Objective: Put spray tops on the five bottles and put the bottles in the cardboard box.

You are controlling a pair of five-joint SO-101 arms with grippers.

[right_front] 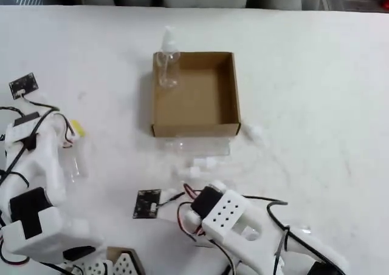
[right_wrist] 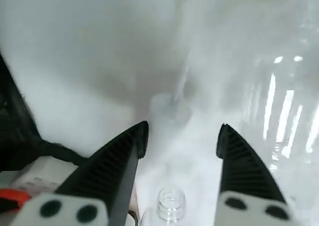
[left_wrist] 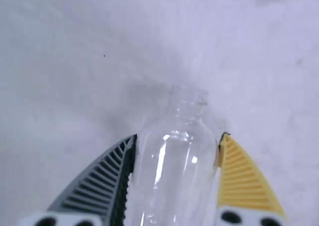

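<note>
My left gripper point(left_wrist: 174, 141) is shut on a clear bottle point(left_wrist: 172, 156) with a bare neck and no spray top; its grey and yellow fingers press on the two sides. From above, that bottle point(right_front: 75, 162) lies low over the table at the far left. My right gripper point(right_wrist: 182, 133) is open above a spray top point(right_wrist: 171, 106) with its thin tube, and a bare bottle neck point(right_wrist: 171, 204) shows close under the wrist. The cardboard box point(right_front: 226, 93) holds one upright bottle point(right_front: 166, 65) with a spray top in its far left corner.
Clear bottles point(right_front: 194, 146) lie along the box's near wall, with white spray tops point(right_front: 203, 164) just in front of them. Another spray top point(right_front: 252, 132) lies at the box's near right corner. A large clear bottle point(right_wrist: 281, 111) lies beside my right gripper.
</note>
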